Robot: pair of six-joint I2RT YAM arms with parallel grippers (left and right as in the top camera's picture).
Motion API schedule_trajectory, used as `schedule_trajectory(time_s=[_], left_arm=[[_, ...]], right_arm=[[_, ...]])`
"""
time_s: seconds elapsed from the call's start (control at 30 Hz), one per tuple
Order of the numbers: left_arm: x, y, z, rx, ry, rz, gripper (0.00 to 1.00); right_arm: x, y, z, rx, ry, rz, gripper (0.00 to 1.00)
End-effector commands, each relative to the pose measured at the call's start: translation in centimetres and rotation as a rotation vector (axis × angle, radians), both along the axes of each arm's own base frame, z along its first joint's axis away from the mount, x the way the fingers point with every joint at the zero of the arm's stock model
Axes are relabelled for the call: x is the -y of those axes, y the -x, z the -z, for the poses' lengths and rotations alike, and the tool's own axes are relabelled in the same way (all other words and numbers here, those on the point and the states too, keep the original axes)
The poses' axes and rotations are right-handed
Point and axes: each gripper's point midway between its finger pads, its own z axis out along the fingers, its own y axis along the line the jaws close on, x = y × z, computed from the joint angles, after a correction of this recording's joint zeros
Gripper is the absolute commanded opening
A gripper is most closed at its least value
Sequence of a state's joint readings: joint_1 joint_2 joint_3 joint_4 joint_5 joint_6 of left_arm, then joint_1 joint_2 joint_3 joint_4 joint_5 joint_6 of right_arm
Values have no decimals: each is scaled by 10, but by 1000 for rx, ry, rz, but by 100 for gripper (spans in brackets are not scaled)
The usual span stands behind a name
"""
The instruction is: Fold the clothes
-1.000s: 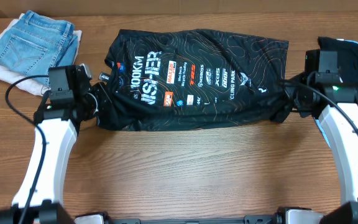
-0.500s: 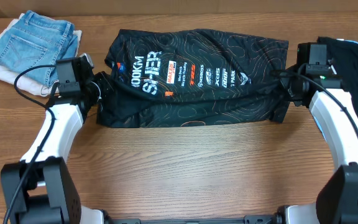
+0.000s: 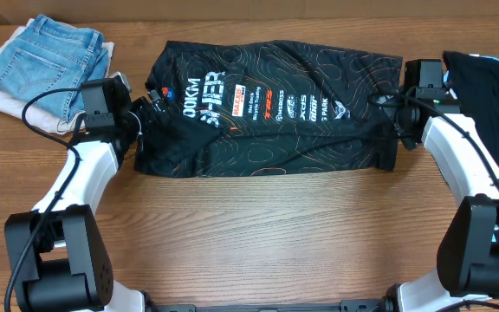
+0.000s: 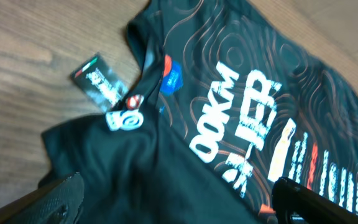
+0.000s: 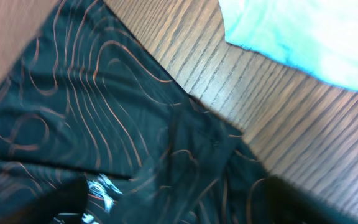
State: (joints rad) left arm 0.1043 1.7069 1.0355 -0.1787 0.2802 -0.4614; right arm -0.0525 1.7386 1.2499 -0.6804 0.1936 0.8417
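Observation:
The clothes, a black jersey (image 3: 275, 117) with orange contour lines and white lettering, lies across the middle of the table with its near edge folded over onto the print. My left gripper (image 3: 145, 121) sits at its left end by the collar. The left wrist view shows the left gripper (image 4: 179, 205) open, fingers (image 4: 61, 199) wide apart over the black cloth (image 4: 229, 112). My right gripper (image 3: 390, 117) is at the jersey's right end. It (image 5: 179, 208) is open too, above the patterned fabric (image 5: 104, 124), holding nothing.
Blue jeans (image 3: 50, 61) lie on a white cloth at the back left. A plain black garment (image 3: 492, 87) lies at the back right, over a pale turquoise cloth (image 5: 303, 31). A black hang tag (image 4: 99, 84) rests on the wood beside the collar.
Both grippers carried the jersey's near edge away from me, folding it over the lower lettering and logos. Both then opened and let go of the cloth.

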Motion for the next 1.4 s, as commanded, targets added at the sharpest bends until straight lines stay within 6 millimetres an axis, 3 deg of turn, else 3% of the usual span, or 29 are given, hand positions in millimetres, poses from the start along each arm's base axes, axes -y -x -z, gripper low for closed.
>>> schedule_trajectory(time_s=[0.0,0.13,0.23,0.27,0.33,0.37,0.47,0.53,0.73,0.93,1.17,1.37], left_arm=[[-2,-8,-14,-1,-31,22,100],[0,1,-30,-88,-34,62,100],[6,21,-36,-198,-40,101,96],[9,29,-35,-234,-44,119,87],[14,45,-29,-306,-41,133,58],[17,52,-24,-344,-37,139,38],[25,66,-14,-417,-31,161,6],[32,70,-7,-447,-31,179,4],[43,84,28,-586,-15,203,4],[43,93,63,-693,-3,206,4],[38,88,88,-718,-30,195,4],[36,97,102,-778,-29,192,4]], right_arm=[[6,-8,-29,18,67,-78,100],[5,2,-57,-11,56,-85,99],[-5,15,-62,-63,16,-137,82],[-9,17,-60,-78,5,-177,77],[-15,19,-50,-105,-11,-233,66],[-17,20,-42,-122,-19,-246,56],[-18,23,-21,-166,-33,-248,29],[-18,25,-6,-205,-41,-247,17],[-22,29,29,-302,-76,-252,8],[-23,32,43,-339,-89,-256,8],[-23,29,61,-365,-90,-270,7],[-23,37,80,-392,-95,-269,8]])
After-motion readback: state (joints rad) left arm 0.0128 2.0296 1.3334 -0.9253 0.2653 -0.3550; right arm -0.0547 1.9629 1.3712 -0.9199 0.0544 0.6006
